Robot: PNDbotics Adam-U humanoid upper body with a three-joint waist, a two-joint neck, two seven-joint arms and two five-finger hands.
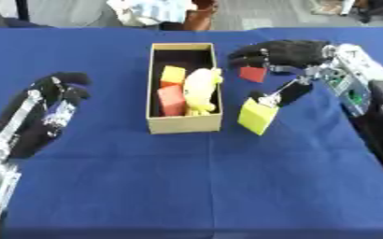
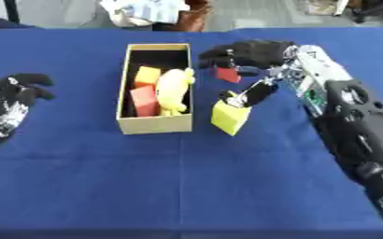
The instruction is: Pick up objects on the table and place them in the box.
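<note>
The blue-clothed table (image 1: 187,186) fills the view, and near its middle stands an open cardboard box (image 1: 185,123), its long axis running away from the robot. It already holds a yellow soft toy (image 1: 201,89), a red block (image 1: 171,100) and a smaller yellow block (image 1: 173,74). The right hand (image 1: 280,53) comes in from the upper right and hangs just right of the box's far end, its fingers stretched out open over a small red block (image 1: 253,73) with the thumb reaching down toward a larger yellow block (image 1: 258,116). The red block is not pinched but only lies under the fingers, and the yellow block stands tilted on the cloth just beside the box's right wall, touching or nearly touching the thumb tip. The left hand (image 1: 52,109) rests idle at the left edge, fingers relaxed and holding nothing. The step in hand looks like securing one of these two blocks for the box. To do it well, commit to a single block, close on opposite faces, lift clear of the wall, and release over the free far corner rather than on the toy.
</note>
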